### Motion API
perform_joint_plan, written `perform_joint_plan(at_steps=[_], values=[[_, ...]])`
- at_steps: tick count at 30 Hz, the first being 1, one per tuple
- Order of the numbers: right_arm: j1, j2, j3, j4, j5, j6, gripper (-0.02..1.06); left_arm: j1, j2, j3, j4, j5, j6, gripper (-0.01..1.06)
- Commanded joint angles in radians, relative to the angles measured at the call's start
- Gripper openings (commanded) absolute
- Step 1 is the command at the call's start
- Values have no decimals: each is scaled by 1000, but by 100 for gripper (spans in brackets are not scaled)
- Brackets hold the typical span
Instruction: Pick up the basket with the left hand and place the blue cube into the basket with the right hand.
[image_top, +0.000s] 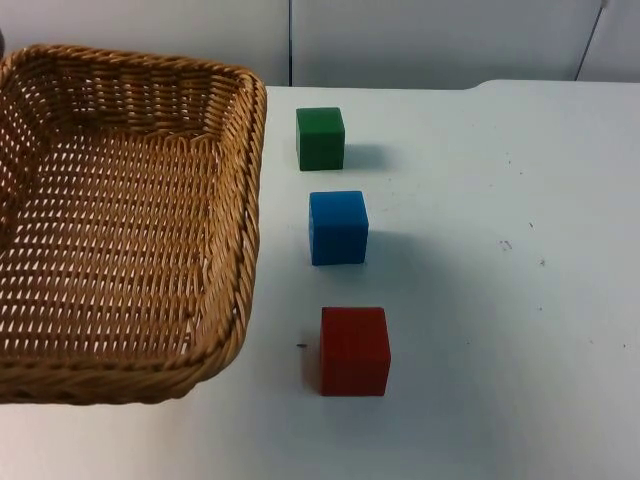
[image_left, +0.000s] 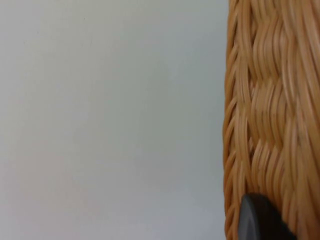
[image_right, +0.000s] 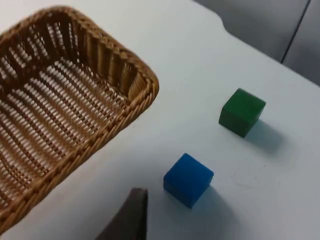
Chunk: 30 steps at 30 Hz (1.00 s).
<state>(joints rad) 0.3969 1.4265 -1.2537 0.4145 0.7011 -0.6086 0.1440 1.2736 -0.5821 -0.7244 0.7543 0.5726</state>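
Looking along your left gripper (image_left: 260, 220), you see its fingertip against the basket (image_top: 120, 220) weave; grip unclear. Your right gripper (image_right: 130, 215) is approaching the blue cube (image_top: 338, 227), a plain block between the green cube (image_top: 320, 138) and red cube (image_top: 354, 350).

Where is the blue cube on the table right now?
In the top view the blue cube sits mid-table, just right of the basket, between the green cube behind it and the red cube in front.
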Motion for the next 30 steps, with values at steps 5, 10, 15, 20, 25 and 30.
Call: perform_joint_plan(at_steps=[5,10,15,20,25,30], values=[[89,200,-8,-82,-73,43,103,4,-3,0,-37,-8,-7,0],[94,294,-8,-78,-78,41,103,4,-3,0,-42,-8,-7,0],[94,380,-8,-73,-111,6,103,4,-3,0,-46,-13,-7,0],[94,466,-20,-69,-166,-23,103,4,-3,0,-47,-15,-7,0],[101,588,-131,-45,-141,-27,103,4,-3,0,-51,-3,-7,0],[111,678,-233,-41,-83,-21,103,4,-3,0,-51,9,-7,0]])
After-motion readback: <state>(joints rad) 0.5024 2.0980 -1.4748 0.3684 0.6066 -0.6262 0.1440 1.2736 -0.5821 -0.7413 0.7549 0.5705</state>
